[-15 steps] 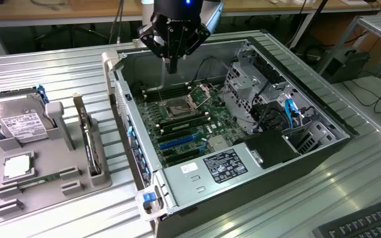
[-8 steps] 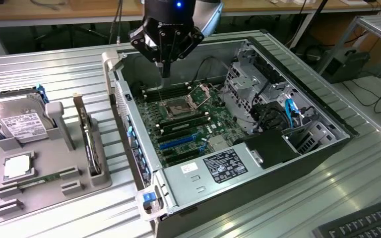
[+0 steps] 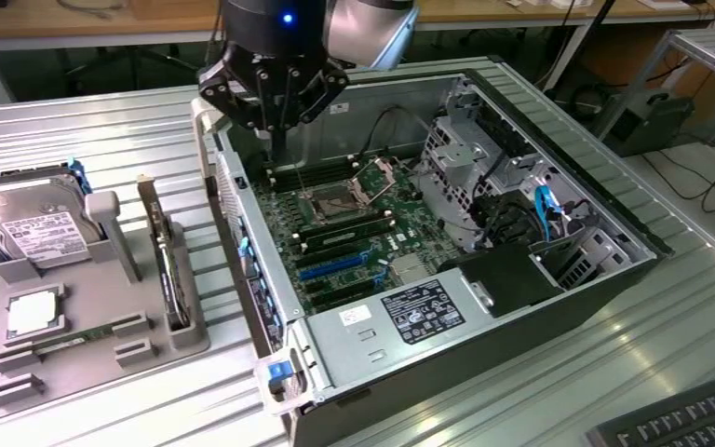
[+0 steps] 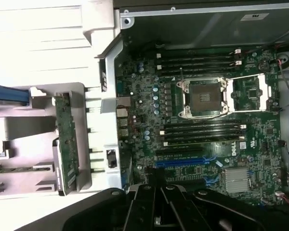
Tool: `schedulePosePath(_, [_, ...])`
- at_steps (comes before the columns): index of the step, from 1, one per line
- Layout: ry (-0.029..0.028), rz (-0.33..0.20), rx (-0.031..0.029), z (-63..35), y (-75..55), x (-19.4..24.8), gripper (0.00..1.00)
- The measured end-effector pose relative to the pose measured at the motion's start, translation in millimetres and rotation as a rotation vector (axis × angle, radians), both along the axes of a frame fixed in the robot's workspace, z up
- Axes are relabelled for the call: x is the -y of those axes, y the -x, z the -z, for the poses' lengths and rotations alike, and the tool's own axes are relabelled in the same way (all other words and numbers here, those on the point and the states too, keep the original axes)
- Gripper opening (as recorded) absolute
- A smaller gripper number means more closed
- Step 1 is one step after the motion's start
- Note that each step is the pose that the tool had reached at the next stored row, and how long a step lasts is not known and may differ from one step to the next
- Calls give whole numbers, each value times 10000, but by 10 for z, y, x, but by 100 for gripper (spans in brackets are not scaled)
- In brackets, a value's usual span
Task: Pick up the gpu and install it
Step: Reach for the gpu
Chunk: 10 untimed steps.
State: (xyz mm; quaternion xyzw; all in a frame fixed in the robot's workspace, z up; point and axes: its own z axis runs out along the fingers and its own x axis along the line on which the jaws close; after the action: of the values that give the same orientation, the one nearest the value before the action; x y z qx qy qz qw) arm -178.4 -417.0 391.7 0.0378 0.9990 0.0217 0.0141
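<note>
The gpu stands on edge in a slot of the grey holder at the exterior view's left, beside the open computer case. In the wrist view the gpu appears as a thin green-edged card with a silver bracket strip along it. My gripper hangs over the far left corner of the case, above the motherboard and well apart from the gpu. Its dark fingers are shut with nothing between them. Blue expansion slots lie on the board near the gripper.
The holder also carries a boxy silver hard drive, a silver square chip and a slim green memory stick. The case holds a drive cage, cables and a power supply. A keyboard lies at the front right.
</note>
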Motion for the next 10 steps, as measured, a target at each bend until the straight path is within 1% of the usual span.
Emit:
schedulePosePath(2, [5, 2, 1, 20, 126, 13, 11])
schedulePosePath(9, [30, 3, 0, 87, 450, 24, 11])
schedulePosePath(10, [36, 1, 1, 113, 555, 25, 11])
